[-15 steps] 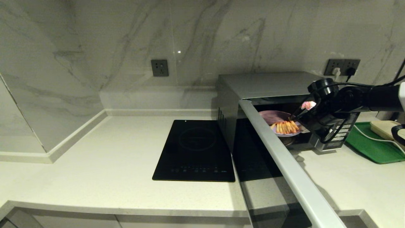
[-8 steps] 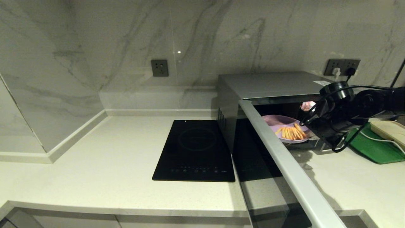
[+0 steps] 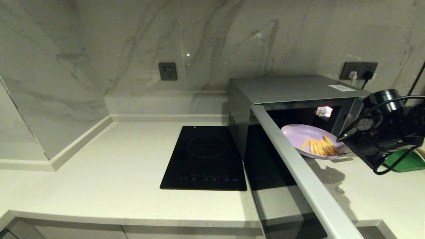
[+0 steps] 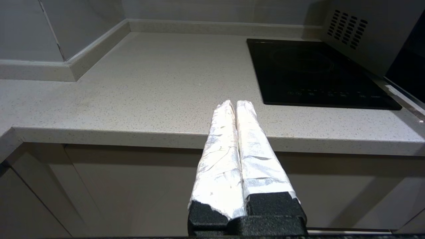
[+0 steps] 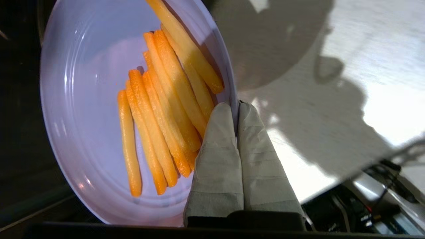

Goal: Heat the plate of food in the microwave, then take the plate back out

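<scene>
The lavender plate of food carries several yellow-orange fry sticks and hangs at the mouth of the microwave, half out over the counter. My right gripper is shut on its right rim. In the right wrist view the plate of food fills the left half of the frame, with my right gripper clamping the rim from both sides. The microwave's door stands open toward me. My left gripper is shut with nothing in it, parked in front of the counter edge, out of the head view.
A flat black induction cooktop lies left of the microwave. A green tray sits at the far right behind my right arm. The open door juts out over the counter's front edge. Wall sockets are behind the microwave.
My right gripper has drawn the plate out of the microwave cavity, toward me and to the right. The left arm has not moved.
</scene>
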{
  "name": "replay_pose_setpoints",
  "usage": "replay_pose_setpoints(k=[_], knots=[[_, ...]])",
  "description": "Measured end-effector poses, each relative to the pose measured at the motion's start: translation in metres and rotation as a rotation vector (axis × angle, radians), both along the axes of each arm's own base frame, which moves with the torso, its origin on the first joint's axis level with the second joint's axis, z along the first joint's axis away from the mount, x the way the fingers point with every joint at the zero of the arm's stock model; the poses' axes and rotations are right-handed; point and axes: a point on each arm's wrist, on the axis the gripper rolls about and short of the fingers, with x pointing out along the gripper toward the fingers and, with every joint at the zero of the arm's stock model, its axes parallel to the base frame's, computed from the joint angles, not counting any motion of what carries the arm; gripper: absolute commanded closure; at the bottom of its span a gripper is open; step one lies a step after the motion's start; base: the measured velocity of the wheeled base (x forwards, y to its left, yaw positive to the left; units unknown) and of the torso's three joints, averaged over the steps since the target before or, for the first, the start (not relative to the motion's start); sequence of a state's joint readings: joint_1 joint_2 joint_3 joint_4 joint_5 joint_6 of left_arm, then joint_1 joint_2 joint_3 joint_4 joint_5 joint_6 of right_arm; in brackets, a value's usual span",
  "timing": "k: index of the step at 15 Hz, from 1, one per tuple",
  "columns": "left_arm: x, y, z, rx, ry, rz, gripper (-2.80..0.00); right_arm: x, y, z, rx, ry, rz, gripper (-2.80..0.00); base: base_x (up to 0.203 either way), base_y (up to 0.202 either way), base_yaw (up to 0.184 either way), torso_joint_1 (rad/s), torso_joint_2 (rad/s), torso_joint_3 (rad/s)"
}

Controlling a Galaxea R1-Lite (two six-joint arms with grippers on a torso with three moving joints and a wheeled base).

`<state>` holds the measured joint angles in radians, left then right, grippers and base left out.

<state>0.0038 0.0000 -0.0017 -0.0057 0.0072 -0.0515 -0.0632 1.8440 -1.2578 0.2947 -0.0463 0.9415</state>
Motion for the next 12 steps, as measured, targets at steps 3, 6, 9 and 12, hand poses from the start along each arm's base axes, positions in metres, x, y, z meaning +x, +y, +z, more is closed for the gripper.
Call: replay_pose_setpoints(k=[3, 6, 9, 12], knots=[[0.000, 0.000, 0.000, 0.000, 0.000, 0.001, 0.00, -0.035, -0.030, 0.000, 0.026, 0.015, -0.066, 0.00, 0.000, 0.000, 0.000, 0.000, 0.00, 0.000], [0.000, 0.000, 0.000, 0.000, 0.000, 0.000, 0.00, -0.061, -0.061, -0.008, 0.005, -0.002, -0.133, 0.00, 0.000, 0.000, 0.000, 0.000, 0.00, 0.000], [0.000, 0.000, 0.000, 0.000, 0.000, 0.000, 0.00, -0.081, -0.092, -0.016, -0.006, -0.005, -0.173, 0.00, 0.000, 0.000, 0.000, 0.000, 0.00, 0.000], [0.000, 0.000, 0.000, 0.000, 0.000, 0.000, 0.00, -0.097, -0.122, -0.021, -0.015, -0.001, -0.211, 0.00, 0.000, 0.000, 0.000, 0.000, 0.00, 0.000]])
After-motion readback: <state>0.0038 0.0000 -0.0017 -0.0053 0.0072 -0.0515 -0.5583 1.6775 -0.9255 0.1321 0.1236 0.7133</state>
